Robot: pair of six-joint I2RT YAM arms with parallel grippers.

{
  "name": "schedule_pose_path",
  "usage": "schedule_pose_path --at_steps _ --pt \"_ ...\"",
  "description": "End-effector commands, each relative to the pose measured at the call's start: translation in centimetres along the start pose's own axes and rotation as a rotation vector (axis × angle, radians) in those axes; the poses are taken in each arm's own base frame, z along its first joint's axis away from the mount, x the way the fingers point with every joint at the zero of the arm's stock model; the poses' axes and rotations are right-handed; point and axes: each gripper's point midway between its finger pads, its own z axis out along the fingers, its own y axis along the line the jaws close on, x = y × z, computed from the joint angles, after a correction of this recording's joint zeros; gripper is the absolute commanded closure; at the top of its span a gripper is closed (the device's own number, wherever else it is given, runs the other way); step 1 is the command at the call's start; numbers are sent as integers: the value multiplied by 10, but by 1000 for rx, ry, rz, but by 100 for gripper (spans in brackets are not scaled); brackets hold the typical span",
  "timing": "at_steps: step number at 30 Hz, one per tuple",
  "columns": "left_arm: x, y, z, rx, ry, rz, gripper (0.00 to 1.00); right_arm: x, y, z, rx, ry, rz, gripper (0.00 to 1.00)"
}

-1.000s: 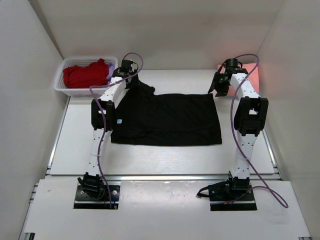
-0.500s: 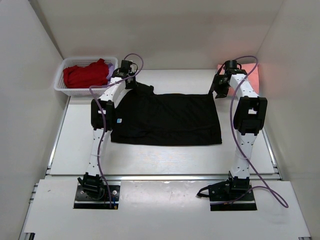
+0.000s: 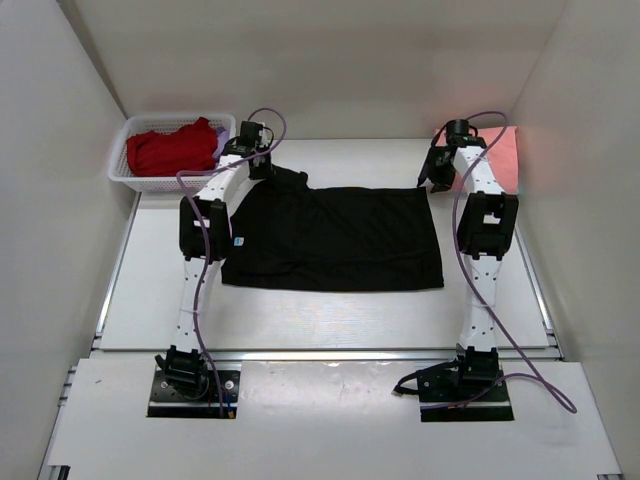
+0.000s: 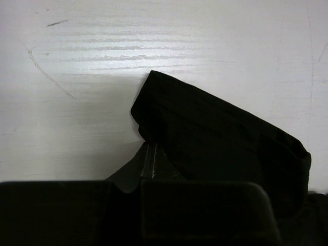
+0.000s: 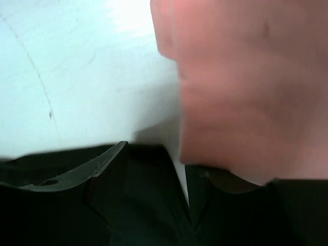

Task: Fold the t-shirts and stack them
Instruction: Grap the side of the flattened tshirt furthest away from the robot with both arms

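Black t-shirt: laid spread out and mostly flat at the centre of the top view, on the white table. A small blue-white label is seen at its left edge. One sleeve is drawn up at the upper left corner of the garment; in the left wrist view this sleeve is shown as a folded flap raised slightly off the table, with the closed fingertips at its lower left edge.

Left gripper: placed over that sleeve, at the upper left of the shirt, and appears to be clamped on the sleeve cloth.

Salmon-pink t-shirt: located at the upper right of the top view, against the side wall, close to the black one. In the right wrist view it is seen blurred, filling the upper right of the frame, its lower edge meeting the fingers.

Right gripper: positioned between the pink cloth and the black shirt's upper right corner. Nothing is pinched yet.

Red t-shirt: bunched inside the white basket at the upper left. Lilac t-shirt: partly seen just beside it, in the same basket.
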Motion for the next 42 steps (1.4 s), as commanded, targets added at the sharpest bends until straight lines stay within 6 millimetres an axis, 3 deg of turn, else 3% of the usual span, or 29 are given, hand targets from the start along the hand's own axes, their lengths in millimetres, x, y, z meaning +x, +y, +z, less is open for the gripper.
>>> schedule_pose_path --at_steps 1,4,5,8,10,17,19,20,23,25,27,28,32,34,37,40,42 --pt "-23 -9 -34 49 -31 8 100 -8 14 0 -15 -3 -12 56" --pt "-27 -13 -37 62 -48 8 100 -4 21 6 -12 19 -31 58" --pt "-30 -12 -39 67 -55 0 100 -10 23 0 -18 5 -35 60" --pt "-35 -15 -43 85 -64 -17 100 -7 29 2 -21 17 -30 80" --pt "-37 -12 -46 82 -67 -26 100 -5 30 3 -20 19 -41 84" --pt "-35 -8 -57 93 -63 -20 100 1 23 -1 31 37 -60 63" --pt "-38 -3 -61 91 -67 -26 100 -2 19 -6 58 27 -71 61" --pt "-36 -10 -61 104 -62 -22 100 3 29 -6 63 31 -88 61" --pt "-41 -12 -67 112 -74 -19 100 13 22 -6 122 60 -125 62" --pt "-41 -14 -69 110 -72 -21 100 20 17 -3 136 86 -129 71" --pt "-47 -15 -75 115 -88 -20 100 22 15 -3 137 96 -130 100" --pt "-46 -16 -76 116 -88 -20 100 22 16 -2 137 97 -131 100" --pt "-50 -14 -87 121 -90 -28 100 9 28 -13 109 49 -146 100" --pt "-55 -14 -100 128 -99 -35 100 -9 34 -31 85 -8 -151 100" --pt "-51 -14 -114 140 -87 -31 100 -14 37 -39 70 -23 -170 100" --pt "-41 -12 -124 142 -68 -39 100 -19 36 -55 60 -33 -179 100" --pt "-23 -12 -129 150 -25 -47 100 -17 35 -62 60 -20 -178 100"
